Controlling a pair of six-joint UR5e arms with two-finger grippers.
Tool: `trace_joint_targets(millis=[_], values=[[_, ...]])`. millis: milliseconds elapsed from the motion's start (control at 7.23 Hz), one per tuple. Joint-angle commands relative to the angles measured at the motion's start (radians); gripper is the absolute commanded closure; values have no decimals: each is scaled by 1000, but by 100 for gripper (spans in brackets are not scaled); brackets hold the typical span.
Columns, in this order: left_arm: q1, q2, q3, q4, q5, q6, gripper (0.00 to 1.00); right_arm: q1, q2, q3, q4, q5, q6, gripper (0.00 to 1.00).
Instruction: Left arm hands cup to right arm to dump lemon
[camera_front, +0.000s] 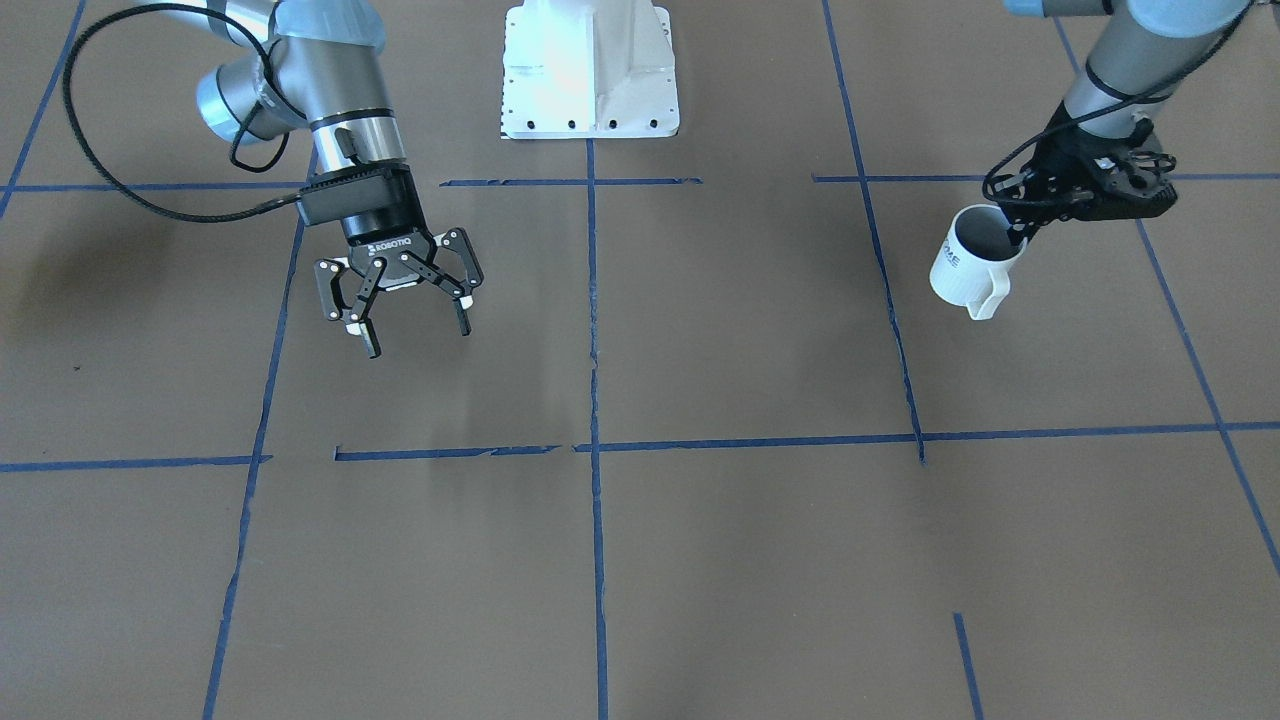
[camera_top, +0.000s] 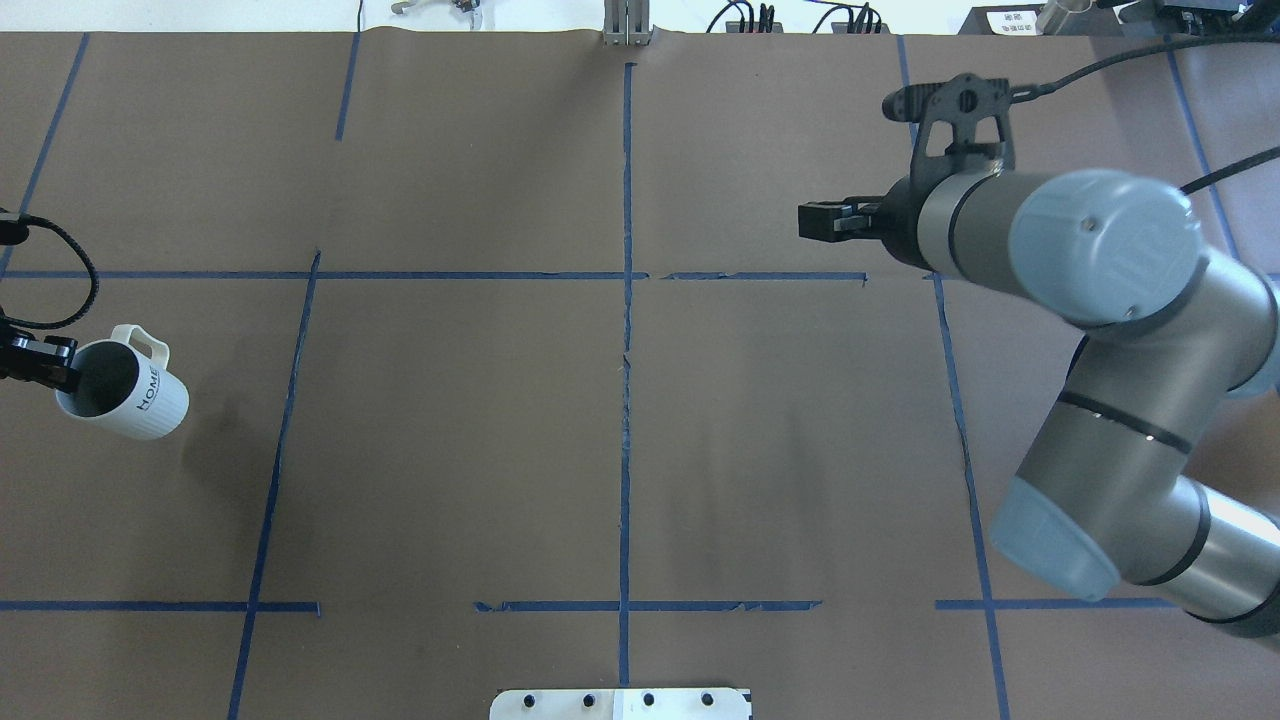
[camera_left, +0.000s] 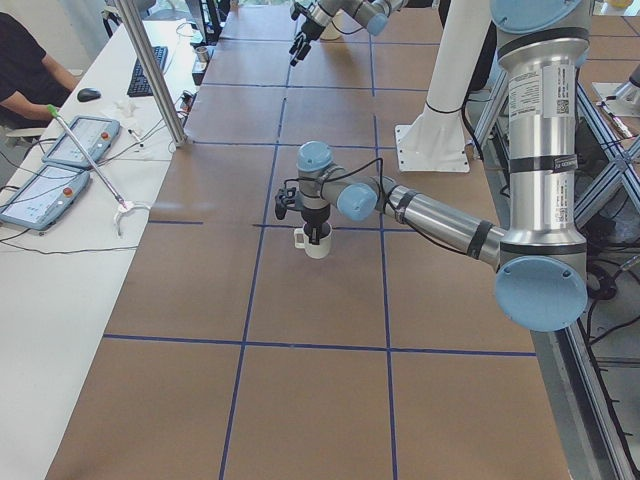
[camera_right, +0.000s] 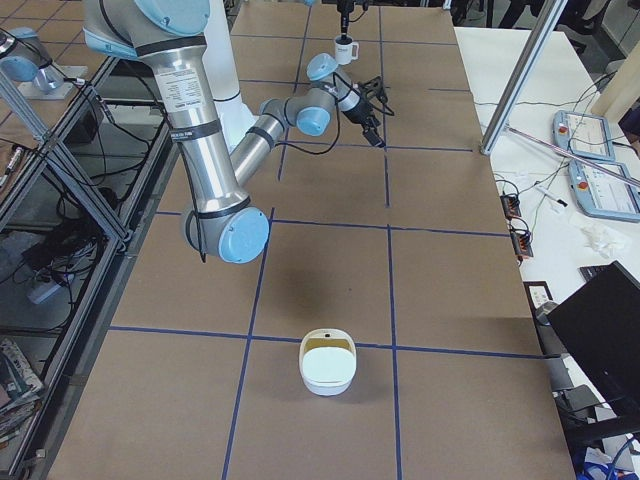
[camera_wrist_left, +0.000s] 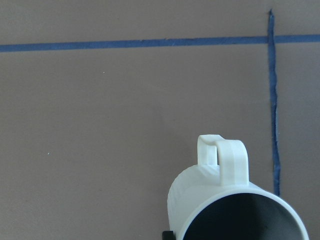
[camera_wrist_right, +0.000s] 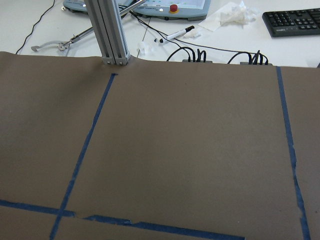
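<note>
My left gripper is shut on the rim of the white cup and holds it tilted at the table's left end. The cup also shows in the overhead view with its "HOME" lettering, and in the left wrist view with its handle pointing away. Its inside looks dark grey, and no lemon shows in any view. My right gripper is open and empty. It hangs above the table on the other side, far from the cup, and also shows in the exterior right view.
The white robot base plate sits at the middle of my side. A white bowl stands on the table's right end. An aluminium post rises at the far edge, with an operators' desk and a seated person beyond.
</note>
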Motion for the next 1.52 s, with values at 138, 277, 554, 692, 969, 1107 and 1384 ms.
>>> trace_joint_targets(millis=[138,277,554,692,969,1107,1384], values=[[-42,23,63,-43,-87,44,97,71,-3,18,-42,155,-2,1],[-54,17,104,-46,-85,46,96,71,-3,19,-42,156,1,1],[-90,8,152,-79,-87,44,94,72,6,22,-94,158,1,1],[-100,7,157,-90,-85,40,91,72,8,28,-101,158,1,1],[-132,-19,200,-124,-90,43,1,74,7,38,-101,158,1,1],[-134,-18,205,-156,-91,35,0,74,7,38,-101,159,1,1],[-152,-22,183,-158,-94,28,0,77,2,48,-102,161,-2,1]])
